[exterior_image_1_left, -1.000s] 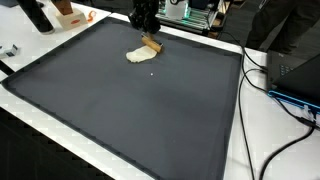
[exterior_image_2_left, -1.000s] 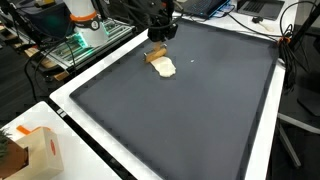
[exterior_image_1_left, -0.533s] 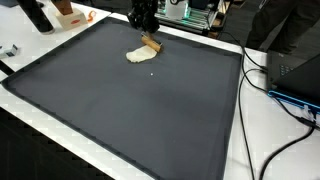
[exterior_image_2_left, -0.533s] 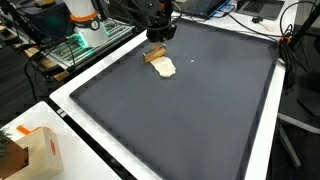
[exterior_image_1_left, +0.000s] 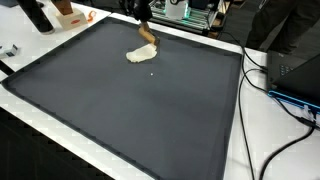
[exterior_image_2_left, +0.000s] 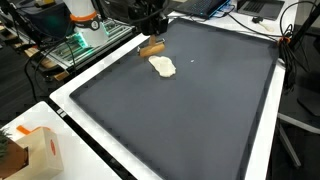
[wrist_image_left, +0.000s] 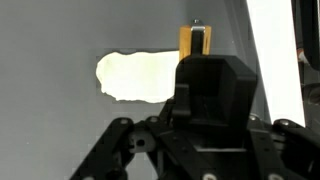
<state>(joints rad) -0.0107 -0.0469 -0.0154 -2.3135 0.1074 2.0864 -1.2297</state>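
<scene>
Dark mat spread over white table. On mat's far part, flat white piece lying by itself. Just beyond it and above mat, small brown wooden roller hanging tilted, clear of white piece. Gripper clamped on roller's upper end. Arm reaching in over mat's far edge, wrist pointing steeply down. From wrist view, roller seen just beside white piece over mat.

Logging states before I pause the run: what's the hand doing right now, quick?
Hand: apparently closed on the brown roller hanging under it; the wrist view hides the grip itself.
</scene>
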